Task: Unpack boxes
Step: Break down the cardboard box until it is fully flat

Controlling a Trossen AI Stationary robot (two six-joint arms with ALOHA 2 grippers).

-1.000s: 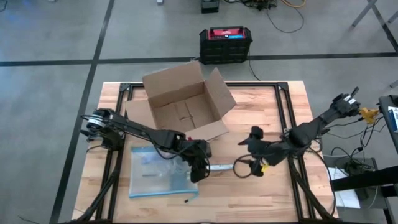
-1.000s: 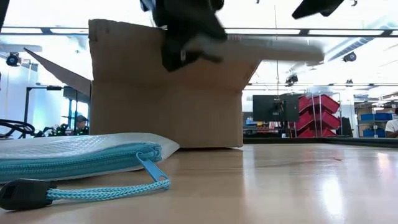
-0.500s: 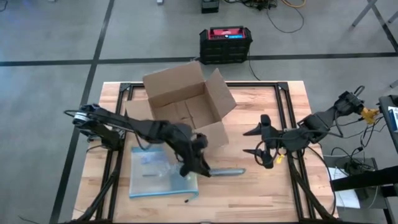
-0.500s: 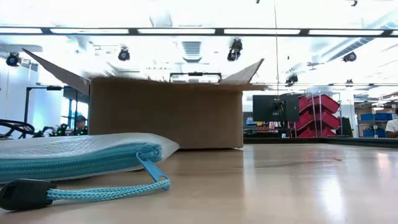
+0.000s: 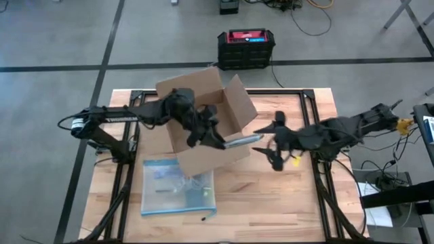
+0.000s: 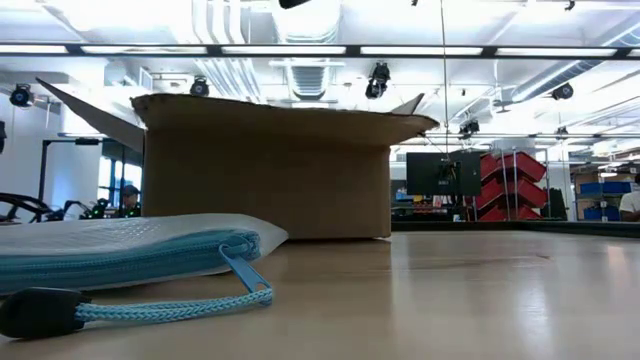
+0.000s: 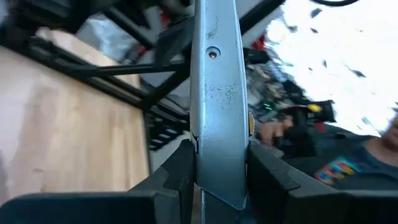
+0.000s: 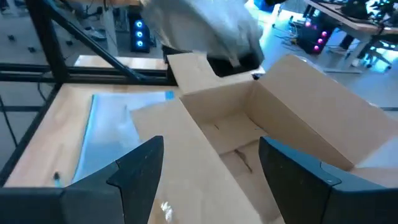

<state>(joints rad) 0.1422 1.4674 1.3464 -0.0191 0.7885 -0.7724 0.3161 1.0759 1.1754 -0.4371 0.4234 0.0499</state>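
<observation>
We see the left claw [image 5: 215,141] clamped on a grey tool [image 5: 242,141] above the open box [image 5: 203,115]; the right claw [image 5: 271,137], fingers apart, hovers beside it. A plastic bag [image 5: 178,193] lies on the bench [image 5: 271,203] nearby.

Matt brown corrugated cardboard box [image 5: 203,122], glossy clear plastic bag [image 5: 178,185], smooth pale wooden table [image 5: 271,203], scratched grey metal tool [image 7: 214,93].

The left tool [image 5: 215,139], gripping a grey metal bar [image 5: 242,141], is now hanging over the cardboard box [image 5: 203,122] instead of above the plastic bag [image 5: 178,186]. The right tool [image 5: 272,142] is moving toward the box's right flap, its fingers narrowing.
</observation>
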